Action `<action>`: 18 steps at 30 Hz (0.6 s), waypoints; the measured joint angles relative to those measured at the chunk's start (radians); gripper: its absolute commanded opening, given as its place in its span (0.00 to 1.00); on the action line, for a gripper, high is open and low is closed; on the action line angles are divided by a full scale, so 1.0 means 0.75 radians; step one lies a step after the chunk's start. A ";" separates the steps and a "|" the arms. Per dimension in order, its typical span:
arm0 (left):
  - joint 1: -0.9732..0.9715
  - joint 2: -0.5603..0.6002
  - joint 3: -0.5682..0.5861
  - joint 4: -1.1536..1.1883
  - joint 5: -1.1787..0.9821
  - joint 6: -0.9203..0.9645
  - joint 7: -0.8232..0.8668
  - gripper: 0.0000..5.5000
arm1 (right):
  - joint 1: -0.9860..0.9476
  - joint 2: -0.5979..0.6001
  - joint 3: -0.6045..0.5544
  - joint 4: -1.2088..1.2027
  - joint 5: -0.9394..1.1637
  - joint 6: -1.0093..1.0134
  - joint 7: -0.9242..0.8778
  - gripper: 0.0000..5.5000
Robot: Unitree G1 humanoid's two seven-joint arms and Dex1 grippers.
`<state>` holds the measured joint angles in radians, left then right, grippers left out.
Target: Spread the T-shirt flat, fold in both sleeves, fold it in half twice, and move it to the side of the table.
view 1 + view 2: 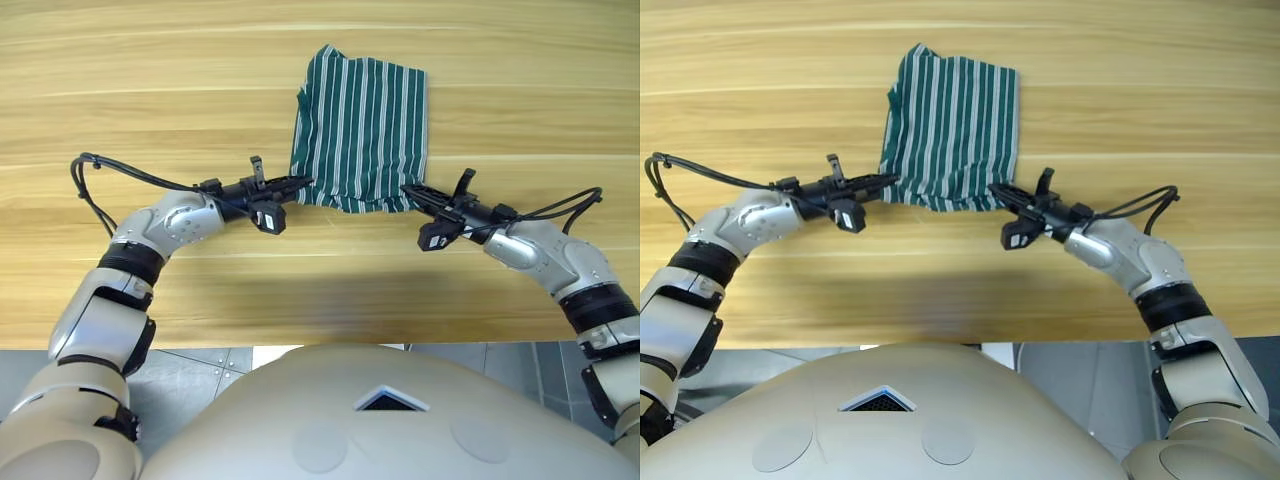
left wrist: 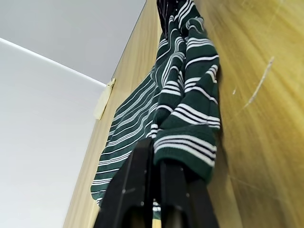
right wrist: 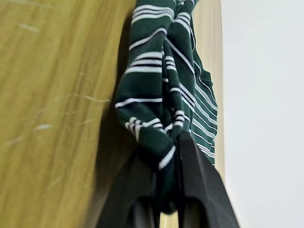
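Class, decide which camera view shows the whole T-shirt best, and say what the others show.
The left eye view: the whole T-shirt lies visible on the table; the right eye view matches. The wrist views show bunched corners pinched by the left gripper and right gripper.

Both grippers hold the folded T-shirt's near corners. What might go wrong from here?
The left gripper and right gripper each pinch only a small bunch at a corner of the T-shirt, so cloth may slip out. Its far edge lies loose on the table; dragging could open the folds.
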<state>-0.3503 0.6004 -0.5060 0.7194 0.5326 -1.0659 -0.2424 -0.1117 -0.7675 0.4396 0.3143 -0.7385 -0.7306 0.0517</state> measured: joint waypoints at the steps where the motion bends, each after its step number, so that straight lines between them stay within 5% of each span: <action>1: 0.010 0.003 0.003 -0.001 -0.015 -0.003 0.000 0.00 | 0.002 0.000 0.000 -0.004 0.002 -0.002 0.002 0.04; 7: 0.256 0.094 0.021 -0.222 -0.147 -0.032 -0.019 0.00 | 0.139 -0.018 -0.002 -0.132 0.125 -0.033 0.089 0.04; 14: 0.785 0.202 0.104 -0.737 -0.310 0.149 -0.062 0.00 | 0.585 -0.116 -0.134 -0.471 0.334 0.055 0.214 0.04; 18: 0.831 0.183 0.179 -0.800 -0.326 0.259 -0.060 0.00 | 0.628 -0.103 -0.214 -0.562 0.406 0.096 0.231 0.04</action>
<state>0.2727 0.7373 -0.3717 0.1194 0.2883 -0.8720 -0.2875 0.3594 -0.8449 0.2794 -0.1069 -0.4338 -0.6583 0.2250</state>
